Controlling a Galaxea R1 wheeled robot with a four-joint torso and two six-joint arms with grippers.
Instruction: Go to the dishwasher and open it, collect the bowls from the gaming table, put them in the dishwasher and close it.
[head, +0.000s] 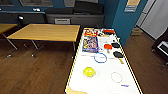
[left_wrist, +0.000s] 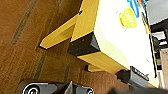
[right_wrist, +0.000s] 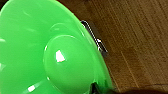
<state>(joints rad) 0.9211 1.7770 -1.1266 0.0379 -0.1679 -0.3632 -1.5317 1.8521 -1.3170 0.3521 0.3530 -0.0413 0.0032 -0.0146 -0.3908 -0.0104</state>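
Right gripper (right_wrist: 96, 86): jaws taken to be closed on the rim of the green bowl (right_wrist: 50, 52), judging from how the bowl sits pressed against the wrist camera with a dark finger part at its edge; the fingers themselves are too little seen to be sure. A metal clip-like part lies just beside the bowl's rim. The bowl is bright, glossy green plastic, round, with a domed centre and faint radial ribs; it is seen face-on, the wooden floor (right_wrist: 135, 37) beyond it.

Left gripper: the state of its jaws cannot be told. From the left wrist, the near corner of the gaming table (left_wrist: 110, 62) lies close ahead, and the yellow-green bowl (left_wrist: 128, 20) sits further out along the white top, well apart from this arm.

In the head view the yellow-green bowl (head: 89, 72) stands upright on the white top of the gaming table (head: 100, 82), toward the table's near end and nearer its left edge. As a round object it has no long axis; any approach direction to its rim serves equally. Judged from its place left of the table's midline, and with the right arm apparently already loaded, the left arm is the better placed to reach it.

Beyond the bowl lie a blue ring (head: 100, 57), board-game boxes (head: 90, 43) and table-tennis paddles (head: 113, 50); a yellow-topped table (head: 47, 32) stands just beside. The bowl is small, pale, shiny and light-looking.
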